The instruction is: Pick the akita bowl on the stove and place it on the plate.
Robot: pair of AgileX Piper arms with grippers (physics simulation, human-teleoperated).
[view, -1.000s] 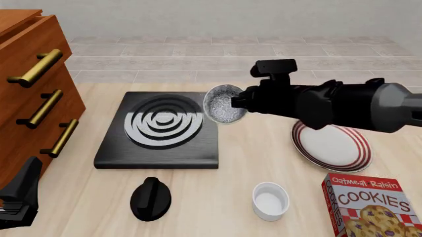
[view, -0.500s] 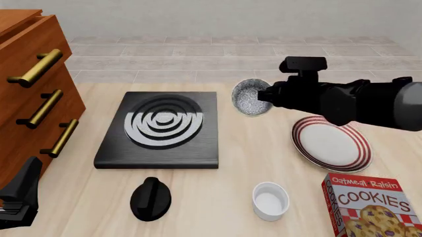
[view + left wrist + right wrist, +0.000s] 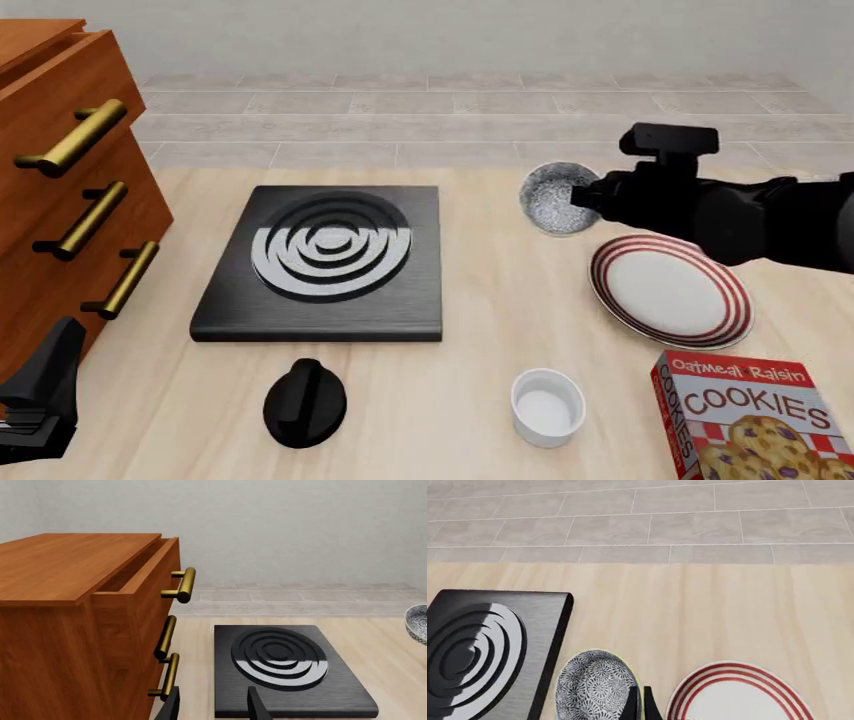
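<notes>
Red-striped plate lies at 5 o'clock from the bowl, which our right gripper clamps by its rim.

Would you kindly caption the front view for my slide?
Right tool carries the akita bowl tilted, between stove and plate.

The right hand hides the akita bowl's right side in the front view; its wrist view cuts the bowl and plate off below. The cookie box and left hand run off frame
</notes>
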